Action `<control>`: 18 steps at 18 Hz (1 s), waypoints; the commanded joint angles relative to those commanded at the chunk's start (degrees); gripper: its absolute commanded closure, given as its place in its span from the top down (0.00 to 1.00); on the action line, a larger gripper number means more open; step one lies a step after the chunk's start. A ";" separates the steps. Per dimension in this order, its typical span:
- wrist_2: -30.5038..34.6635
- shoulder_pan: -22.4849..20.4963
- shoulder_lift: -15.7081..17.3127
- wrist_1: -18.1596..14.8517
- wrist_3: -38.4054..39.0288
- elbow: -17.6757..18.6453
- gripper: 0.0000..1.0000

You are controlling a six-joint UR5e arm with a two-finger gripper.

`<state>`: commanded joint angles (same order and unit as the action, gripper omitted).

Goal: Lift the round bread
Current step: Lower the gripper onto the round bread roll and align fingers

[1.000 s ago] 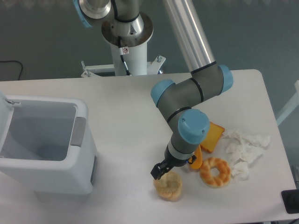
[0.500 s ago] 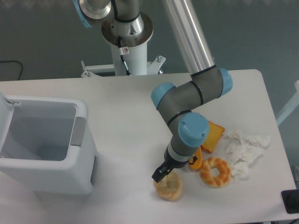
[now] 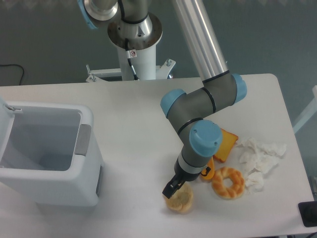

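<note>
The round bread (image 3: 181,202), a small pale-tan lumpy bun, lies on the white table (image 3: 129,114) near the front edge, at centre right. My gripper (image 3: 178,191) points down onto its top and far side. One dark finger (image 3: 170,189) shows at the bun's upper left edge. The other finger is hidden behind the wrist. The jaws look open above the bun, which rests on the table.
A golden ring bread (image 3: 228,182) lies just right of the bun. An orange baguette (image 3: 208,171) is partly hidden by my wrist, with an orange slice (image 3: 227,145) behind it. Crumpled white paper (image 3: 260,158) lies at the right. A white bin (image 3: 44,153) stands at the left.
My gripper has barely moved and is still over the round bread. The bread has stayed in place.
</note>
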<state>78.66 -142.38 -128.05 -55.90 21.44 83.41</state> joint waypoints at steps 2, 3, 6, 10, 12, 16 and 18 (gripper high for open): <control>-0.09 0.00 -0.53 0.09 0.44 -0.53 1.00; 0.00 -0.09 -0.53 0.09 0.44 -0.53 1.00; 0.00 -0.09 -0.71 0.26 0.44 -0.80 0.92; 0.00 -0.09 -1.32 0.35 0.36 -0.97 0.79; 0.00 -0.09 -1.50 0.44 0.18 -1.15 0.75; 0.00 -0.09 -1.32 1.06 0.18 -1.41 0.66; -0.09 -0.09 -1.06 1.06 0.18 -1.41 0.58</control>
<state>78.58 -142.47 -129.11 -54.84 21.62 82.00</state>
